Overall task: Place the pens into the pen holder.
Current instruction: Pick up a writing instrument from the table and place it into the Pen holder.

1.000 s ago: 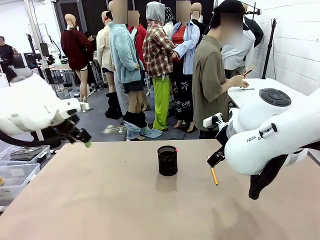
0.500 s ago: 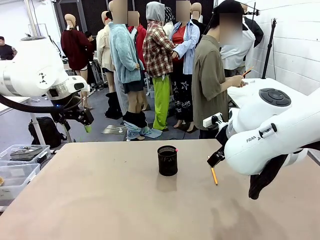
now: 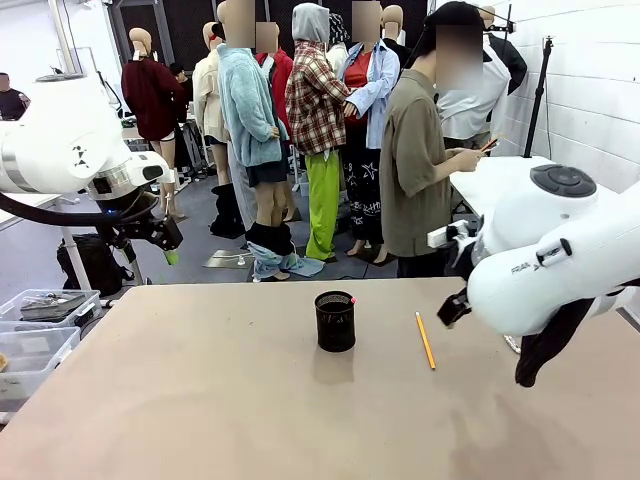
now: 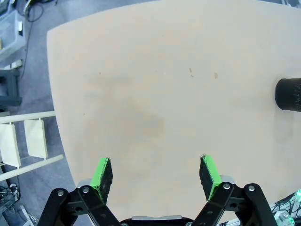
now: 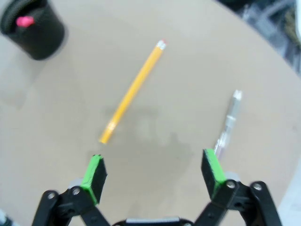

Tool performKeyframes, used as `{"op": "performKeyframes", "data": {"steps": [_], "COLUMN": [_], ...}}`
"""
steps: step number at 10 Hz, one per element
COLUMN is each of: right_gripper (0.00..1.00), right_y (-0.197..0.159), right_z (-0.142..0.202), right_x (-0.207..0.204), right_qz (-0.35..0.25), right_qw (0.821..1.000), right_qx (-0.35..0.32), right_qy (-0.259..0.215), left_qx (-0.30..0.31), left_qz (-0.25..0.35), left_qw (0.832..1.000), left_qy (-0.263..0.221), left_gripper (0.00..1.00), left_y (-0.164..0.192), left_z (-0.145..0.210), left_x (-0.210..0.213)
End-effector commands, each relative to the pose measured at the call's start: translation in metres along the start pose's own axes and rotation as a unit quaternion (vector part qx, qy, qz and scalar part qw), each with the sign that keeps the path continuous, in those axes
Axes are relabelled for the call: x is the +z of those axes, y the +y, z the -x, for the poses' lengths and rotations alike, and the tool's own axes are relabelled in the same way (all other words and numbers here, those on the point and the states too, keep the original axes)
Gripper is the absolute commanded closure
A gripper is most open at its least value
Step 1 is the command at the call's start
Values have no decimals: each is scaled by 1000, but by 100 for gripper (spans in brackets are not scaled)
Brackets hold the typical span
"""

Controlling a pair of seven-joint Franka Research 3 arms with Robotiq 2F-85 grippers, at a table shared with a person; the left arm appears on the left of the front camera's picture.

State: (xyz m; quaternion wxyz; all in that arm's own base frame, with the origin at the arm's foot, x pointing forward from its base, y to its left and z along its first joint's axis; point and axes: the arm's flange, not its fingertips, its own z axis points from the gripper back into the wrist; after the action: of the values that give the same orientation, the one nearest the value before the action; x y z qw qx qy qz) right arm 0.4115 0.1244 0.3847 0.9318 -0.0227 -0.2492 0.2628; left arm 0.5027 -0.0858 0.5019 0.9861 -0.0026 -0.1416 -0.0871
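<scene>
We see the black mesh holder point(image 3: 335, 322) standing upright about the middle of the bench point(image 3: 200, 400), a little toward the far side, with a pink end point(image 3: 353, 299) showing over its right rim. To its right and apart from it, the yellow pencil point(image 3: 426, 340) lies flat on the bench, running roughly near to far. The left arm point(image 3: 60, 150) is raised at the far left, out past the bench's corner. Its wrist view looks down on the left pincer point(image 4: 155, 172), whose green pads are spread wide with nothing between them. Beyond them is bare bench, and the holder is well off at that view's edge. The right arm point(image 3: 560, 270) hangs over the right part of the bench, near the pencil. In its wrist view the right pincer point(image 5: 153, 172) is likewise released and empty, held above the bench and touching nothing. The pencil lies slantwise just beyond one finger point(image 5: 94, 172), its eraser end pointing away from the pincer. A thin white and silver pen point(image 5: 228, 120) lies flat just past the other finger, on the pencil's side away from the holder and clear of the pencil. The holder sits farther off, with the pink end inside it. A person point(image 3: 415, 170) stands beyond the far edge at the right, turned sideways, hands held up in front.
</scene>
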Motion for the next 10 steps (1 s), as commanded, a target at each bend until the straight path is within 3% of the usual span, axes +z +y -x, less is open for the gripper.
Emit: {"op": "performKeyframes", "data": {"steps": [1,3,5,10], "right_gripper": [0,0,0,0], "right_y": [-15,-43,-65,-107], "right_z": [-20,-27,-29,-16], "right_x": [-4,-25,-54,-102], "right_qz": [32,47,25,9], "right_qw": [996,985,979,973], "right_qx": [-52,-86,-105,-154], "right_qy": [70,142,172,170], "left_qx": [-7,-7,-7,-7], "left_qz": [4,4,4,4], "left_qw": [1000,1000,1000,1000], "left_qy": [-4,-4,-4,-4], "left_gripper": [4,4,4,4], "left_y": [1,1,1,1], "left_z": [3,3,3,3], "left_x": [1,1,1,1]}}
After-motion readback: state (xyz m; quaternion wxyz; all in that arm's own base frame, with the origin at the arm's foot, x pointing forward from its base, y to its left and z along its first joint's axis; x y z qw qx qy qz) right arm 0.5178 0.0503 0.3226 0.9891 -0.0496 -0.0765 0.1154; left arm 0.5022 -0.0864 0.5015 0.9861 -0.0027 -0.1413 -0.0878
